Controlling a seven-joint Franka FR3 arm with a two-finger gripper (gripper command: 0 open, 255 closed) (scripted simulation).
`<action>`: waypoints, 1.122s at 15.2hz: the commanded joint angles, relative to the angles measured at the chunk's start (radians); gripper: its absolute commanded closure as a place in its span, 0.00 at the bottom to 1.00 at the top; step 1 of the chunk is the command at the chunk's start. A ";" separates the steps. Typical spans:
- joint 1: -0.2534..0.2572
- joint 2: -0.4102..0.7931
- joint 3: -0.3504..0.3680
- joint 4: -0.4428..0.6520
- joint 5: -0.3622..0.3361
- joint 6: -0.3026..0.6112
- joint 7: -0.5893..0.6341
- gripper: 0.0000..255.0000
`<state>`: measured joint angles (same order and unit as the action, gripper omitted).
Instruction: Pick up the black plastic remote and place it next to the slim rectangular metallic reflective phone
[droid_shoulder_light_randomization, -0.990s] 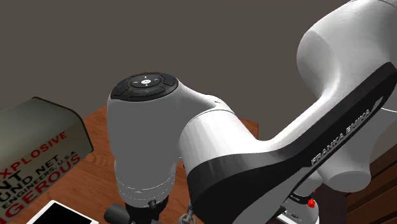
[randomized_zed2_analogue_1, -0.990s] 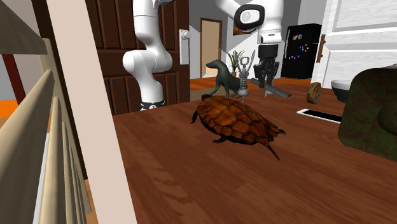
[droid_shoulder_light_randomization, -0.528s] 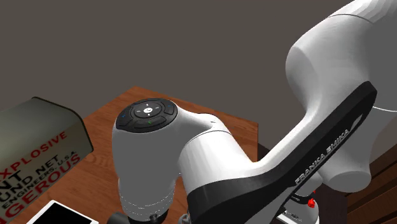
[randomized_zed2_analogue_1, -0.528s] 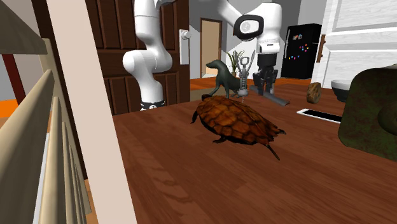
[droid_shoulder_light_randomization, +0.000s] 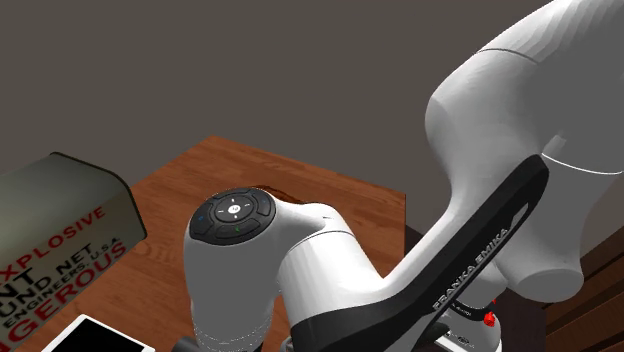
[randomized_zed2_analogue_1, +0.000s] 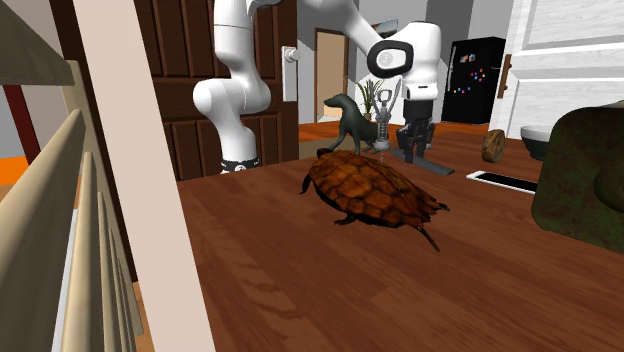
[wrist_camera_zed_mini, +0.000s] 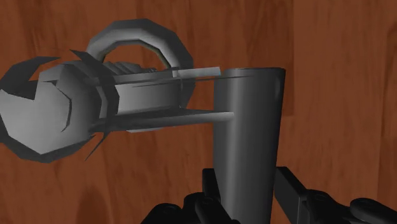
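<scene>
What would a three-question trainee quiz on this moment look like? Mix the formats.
1. True or false: the end effector clasps the dark remote between its fingers.
2. Fill in: in the shoulder view, the top red word on the box behind the flat white phone reads ____.
3. In the second exterior view, which lies toward that view's left from the end effector? A) phone B) turtle C) box

Key: 1 false; 2 EXPLOSIVE; 3 B
</scene>
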<state>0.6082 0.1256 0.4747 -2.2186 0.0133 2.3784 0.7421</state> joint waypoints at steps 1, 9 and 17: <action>0.000 0.004 -0.001 -0.003 -0.002 0.006 0.002 1.00; 0.000 0.004 -0.001 -0.003 -0.002 0.006 0.001 0.00; -0.013 -0.086 0.003 0.037 0.050 -0.115 -0.036 0.00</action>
<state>0.5971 0.0584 0.4772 -2.1806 0.0519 2.2804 0.7141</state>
